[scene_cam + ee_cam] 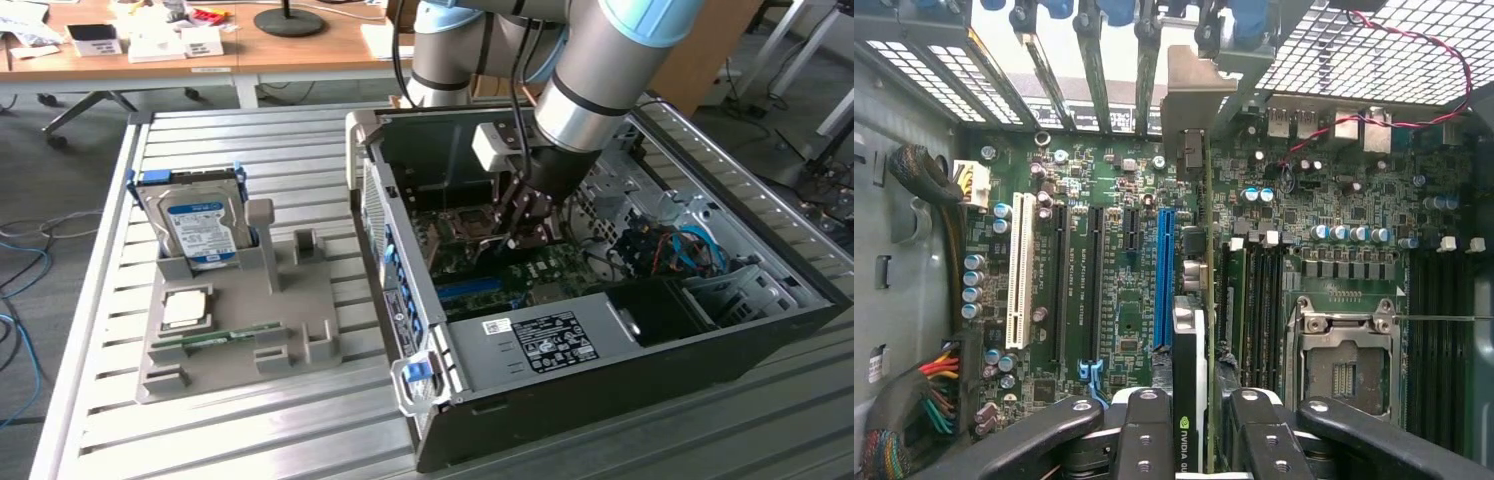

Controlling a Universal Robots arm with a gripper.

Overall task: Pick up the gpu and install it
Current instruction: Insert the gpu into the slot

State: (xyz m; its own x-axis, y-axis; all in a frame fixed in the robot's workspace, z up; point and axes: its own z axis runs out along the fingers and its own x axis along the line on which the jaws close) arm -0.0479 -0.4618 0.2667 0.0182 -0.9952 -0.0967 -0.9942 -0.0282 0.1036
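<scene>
Pickup done: gripper (1191, 432) is clamped on the gpu (1189, 345), edge-on inside the computer case (641, 400), over the motherboard (1122, 335) just beside the blue slot (1165, 275). Looks not yet seated or released.

Case mouth: the case (667, 390) is lying on its side on the desk (267, 430), with its open face pointing up and giving entry from above.
Middle of mouth: the arm (601, 90) is standing in it, taking most of the room over the board.
Case's near left corner in the exterior view: the power supply (561, 340) is filling it.
Card lane: the gpu (1189, 380) is hanging edge-on between the fingers (1144, 430). The blue slot (1165, 275) is lying just beside one face and the memory slots (1254, 300) are crowding the other.
Wall side: a cable bundle (919, 175) is bulging in beside the white slot (1019, 285).
Rear ports: a red wire (1414, 50) is looping over them, seemingly slack.
</scene>
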